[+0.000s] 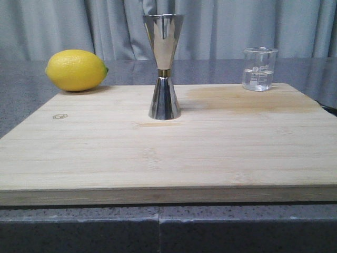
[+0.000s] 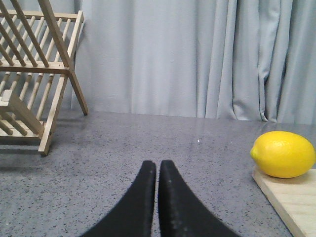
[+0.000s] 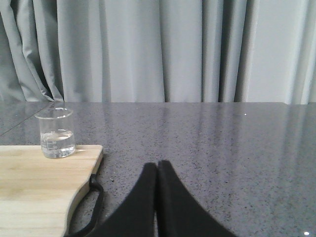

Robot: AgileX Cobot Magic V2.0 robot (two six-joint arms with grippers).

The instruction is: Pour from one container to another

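Note:
A small clear glass beaker (image 1: 259,69) with a little clear liquid stands at the far right corner of the wooden board (image 1: 168,153); it also shows in the right wrist view as the beaker (image 3: 56,133). The tall steel jigger (image 1: 164,66) stands upright near the board's middle, towards the back. My left gripper (image 2: 157,165) is shut and empty over the grey counter, left of the board. My right gripper (image 3: 157,165) is shut and empty over the counter, right of the board. Neither gripper shows in the front view.
A yellow lemon (image 1: 77,70) lies at the board's far left corner, also seen as the lemon (image 2: 283,154). A wooden rack (image 2: 34,74) stands on the counter to the far left. A black loop handle (image 3: 91,207) hangs off the board's right edge. Grey curtains close the back.

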